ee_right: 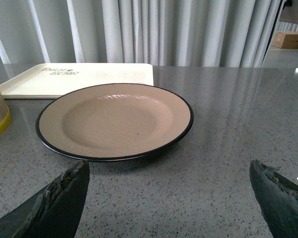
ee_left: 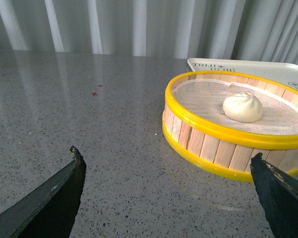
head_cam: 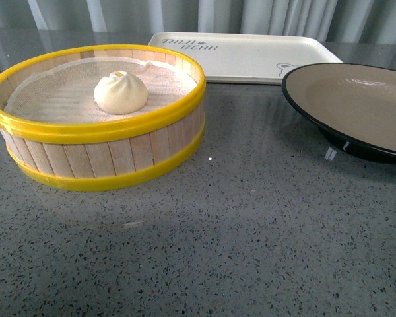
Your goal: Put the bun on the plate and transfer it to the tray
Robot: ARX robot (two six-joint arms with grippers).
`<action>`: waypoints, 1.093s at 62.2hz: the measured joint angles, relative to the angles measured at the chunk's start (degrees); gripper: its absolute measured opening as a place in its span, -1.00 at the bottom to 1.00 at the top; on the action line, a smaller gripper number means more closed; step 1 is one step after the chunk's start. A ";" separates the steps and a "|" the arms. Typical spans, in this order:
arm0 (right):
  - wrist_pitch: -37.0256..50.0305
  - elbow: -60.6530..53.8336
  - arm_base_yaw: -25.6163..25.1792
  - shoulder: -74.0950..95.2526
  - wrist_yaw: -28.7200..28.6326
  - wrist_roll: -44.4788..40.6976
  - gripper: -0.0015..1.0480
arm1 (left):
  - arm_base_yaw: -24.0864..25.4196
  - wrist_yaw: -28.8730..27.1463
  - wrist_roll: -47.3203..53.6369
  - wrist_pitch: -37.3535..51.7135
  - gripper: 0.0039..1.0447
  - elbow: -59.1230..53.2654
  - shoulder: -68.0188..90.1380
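The white pleated bun (head_cam: 121, 92) (ee_left: 243, 107) lies on the cloth inside the yellow-rimmed wooden steamer basket (head_cam: 105, 155) (ee_left: 208, 144) at the table's left. The black-rimmed beige plate (head_cam: 356, 105) (ee_right: 114, 119) stands empty at the right. Behind them lies the cream tray (head_cam: 251, 56) (ee_left: 268, 69) (ee_right: 79, 77) with lettering. Neither arm shows in the front view. My left gripper (ee_left: 166, 161) is open over bare table, short of the basket. My right gripper (ee_right: 169, 166) is open over bare table, just short of the plate's near rim.
The table is grey speckled stone (head_cam: 237, 231). Pale curtains (ee_right: 154, 29) hang behind the far edge. A cardboard box (ee_right: 289, 39) sits far off beyond the table. The basket's wall stands well above the table surface.
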 joint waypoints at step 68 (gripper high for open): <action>0.00 0.00 0.00 0.00 0.00 -0.02 0.83 | 0.00 0.00 0.02 0.00 0.88 0.00 0.00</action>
